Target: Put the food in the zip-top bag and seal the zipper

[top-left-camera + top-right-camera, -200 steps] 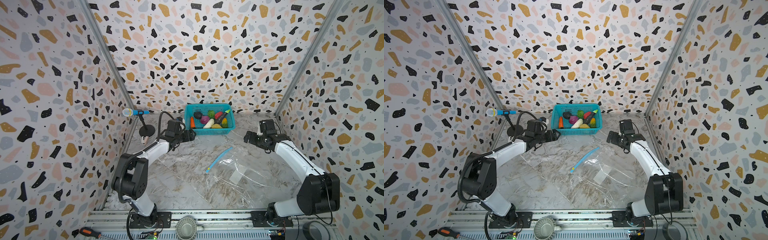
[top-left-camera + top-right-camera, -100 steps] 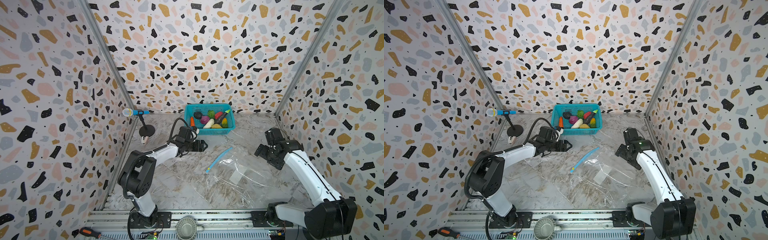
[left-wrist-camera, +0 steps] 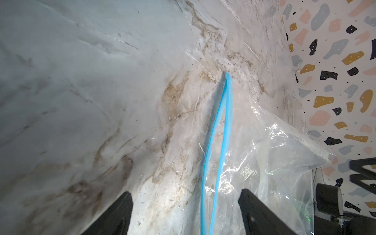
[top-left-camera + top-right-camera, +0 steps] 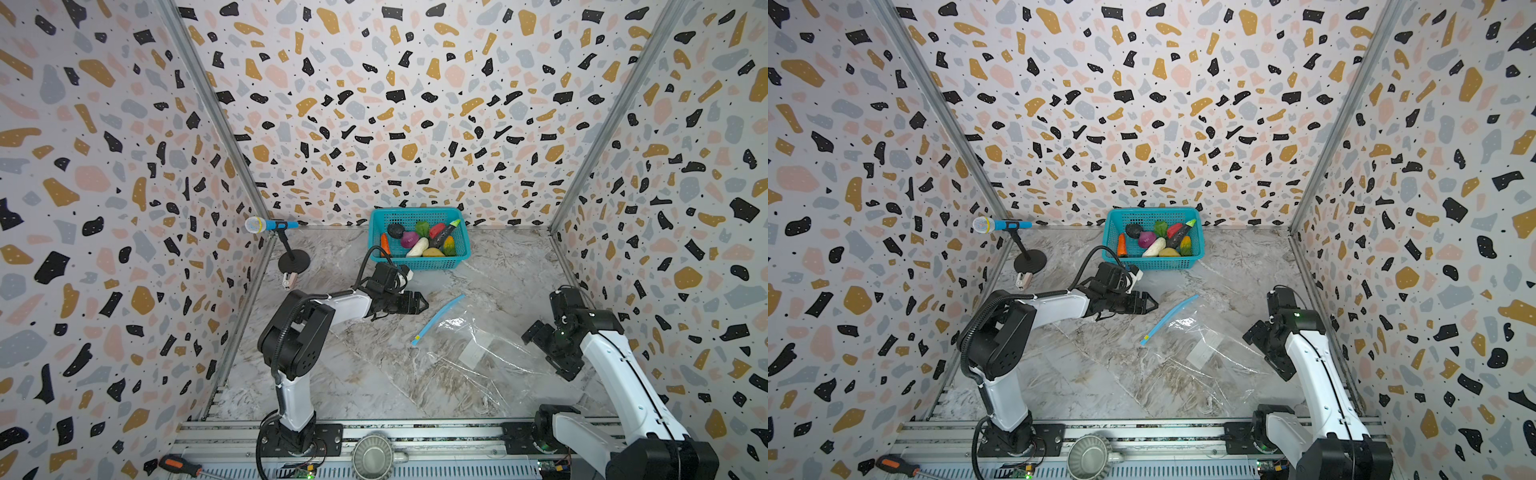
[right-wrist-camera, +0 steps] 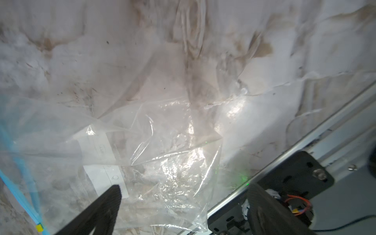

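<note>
Nothing is bagged yet: all the food [image 4: 417, 246] sits in the teal basket [image 4: 419, 262], the zip-top bag [image 4: 490, 357] lies empty on the surface [image 4: 353, 374], its zipper [image 4: 437, 320] parted. Both arms' jaws stand open, empty; filling and sealing remain

We see walls [image 4: 395, 104]: three terrazzo-speckled panels | floor [image 4: 332, 374]: wrinkled grey-beige marbled sheet | corners: metal posts [image 4: 211, 104] | front: slotted aluminium rail [image 4: 436, 432]

The clear zip-top bag [image 4: 457, 374] lies crinkled on the surface [image 4: 332, 374], its light blue zipper [image 4: 438, 319] parted. The toy food [image 4: 419, 243] fills the teal basket [image 4: 415, 214], mostly close together.
</note>
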You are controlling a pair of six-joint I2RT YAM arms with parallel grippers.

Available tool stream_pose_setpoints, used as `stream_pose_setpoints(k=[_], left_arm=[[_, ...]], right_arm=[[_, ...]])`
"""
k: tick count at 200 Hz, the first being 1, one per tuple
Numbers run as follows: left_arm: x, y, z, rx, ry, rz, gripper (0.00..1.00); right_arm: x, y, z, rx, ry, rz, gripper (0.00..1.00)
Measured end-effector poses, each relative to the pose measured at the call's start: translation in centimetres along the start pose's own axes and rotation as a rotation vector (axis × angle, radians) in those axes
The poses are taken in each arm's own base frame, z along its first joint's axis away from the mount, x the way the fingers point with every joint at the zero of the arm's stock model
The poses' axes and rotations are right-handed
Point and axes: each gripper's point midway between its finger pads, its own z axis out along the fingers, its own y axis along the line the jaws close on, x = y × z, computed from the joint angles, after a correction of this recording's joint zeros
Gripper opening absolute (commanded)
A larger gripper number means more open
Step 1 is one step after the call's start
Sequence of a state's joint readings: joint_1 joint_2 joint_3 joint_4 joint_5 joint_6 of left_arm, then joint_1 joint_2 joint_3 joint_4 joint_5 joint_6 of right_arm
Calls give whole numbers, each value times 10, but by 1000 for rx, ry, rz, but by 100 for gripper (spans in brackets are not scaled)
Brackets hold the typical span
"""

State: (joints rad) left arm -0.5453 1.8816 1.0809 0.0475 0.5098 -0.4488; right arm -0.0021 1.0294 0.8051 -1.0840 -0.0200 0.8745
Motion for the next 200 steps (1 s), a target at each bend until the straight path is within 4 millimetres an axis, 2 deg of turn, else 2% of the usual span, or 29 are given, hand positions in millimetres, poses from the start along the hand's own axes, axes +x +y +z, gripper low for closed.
stream_pose_setpoints(k=[23,45,84,100,145,200], left_arm=[[5,-7,7,16,19,9,84],[8,-10,10,24,30,11,83],[15,-14,21,40,66,11,80],[15,-16,25,45,73,13,79],[28,-26,31,56,110,26,77],[37,-40,33,79,149,56,72]], right_arm=[[12,8,21,-16,53,-39,99],[12,21,32,-13,51,-102,99],[-10,66,35,-37,-48,-275,99],[-18,78,41,-50,-71,-301,99],[-27,93,59,-55,-89,-354,99],[-50,114,59,-47,-160,-409,99]])
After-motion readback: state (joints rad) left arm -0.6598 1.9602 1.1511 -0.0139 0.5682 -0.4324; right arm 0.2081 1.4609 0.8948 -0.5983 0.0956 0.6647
